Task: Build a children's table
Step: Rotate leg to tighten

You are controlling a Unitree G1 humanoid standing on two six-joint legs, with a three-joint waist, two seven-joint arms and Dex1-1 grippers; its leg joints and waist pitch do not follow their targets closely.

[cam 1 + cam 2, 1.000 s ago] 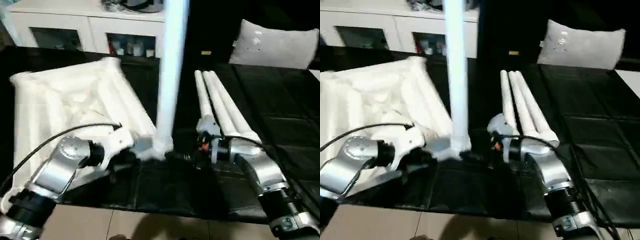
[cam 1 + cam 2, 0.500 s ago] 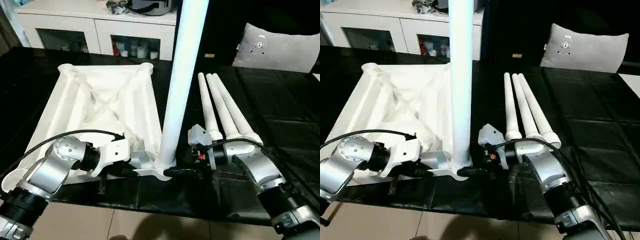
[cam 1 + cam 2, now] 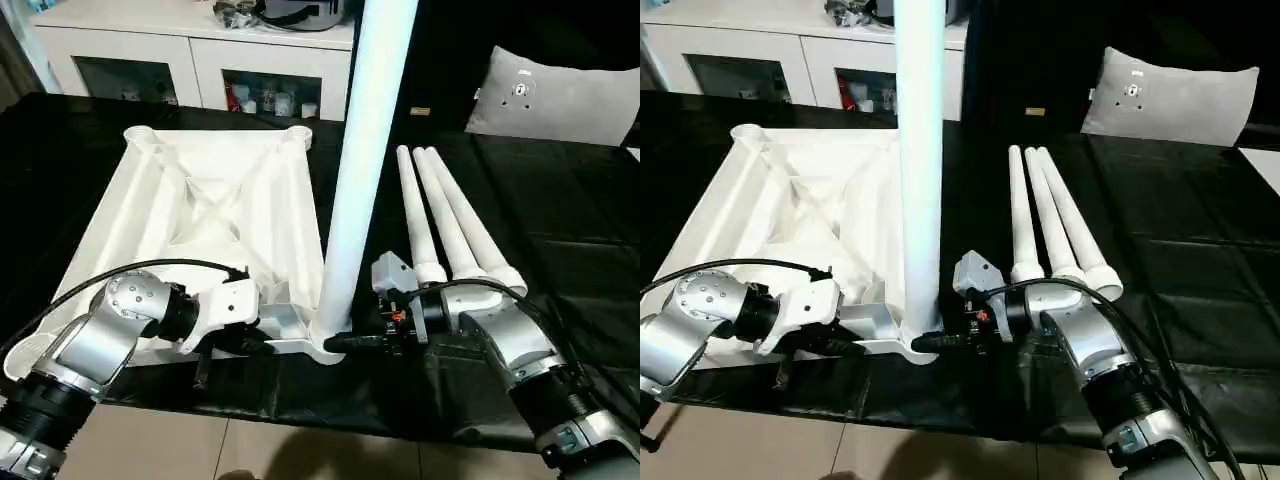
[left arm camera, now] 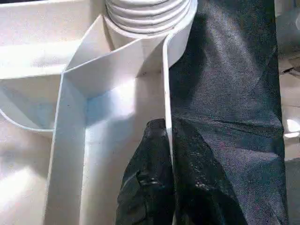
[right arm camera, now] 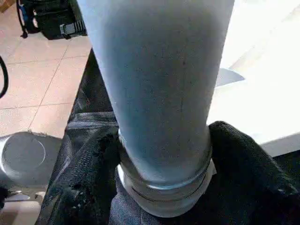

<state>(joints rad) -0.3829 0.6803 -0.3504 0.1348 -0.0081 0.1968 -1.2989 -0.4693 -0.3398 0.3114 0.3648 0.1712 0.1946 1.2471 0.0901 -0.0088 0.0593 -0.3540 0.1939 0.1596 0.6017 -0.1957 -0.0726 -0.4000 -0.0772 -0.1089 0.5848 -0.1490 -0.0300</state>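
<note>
Head views: the children's table top (image 3: 210,210) lies underside up on the black-covered counter (image 3: 560,200), left of centre. One leg (image 3: 362,150) stands upright in the top's near right corner socket (image 3: 325,345). Three spare legs (image 3: 445,215) lie side by side to the right, and a white cabinet (image 3: 190,60) and a pillow (image 3: 555,95) stand beyond. The left gripper (image 3: 245,342) lies low at the top's near edge; the right gripper (image 3: 352,341) reaches the upright leg's base from the right.

Left wrist view: the left gripper (image 4: 171,187) is clenched on the top's thin rim wall (image 4: 166,93), one finger each side, near the threaded socket.

Right wrist view: the right gripper's fingers (image 5: 89,168) flank the leg's base collar (image 5: 164,192); whether they clamp it cannot be told.

Handling, as judged: the hollow plastic parts look light, stiff and smooth, so slippery. The leg is best taken low, near the collar; the top by a rib or rim.
</note>
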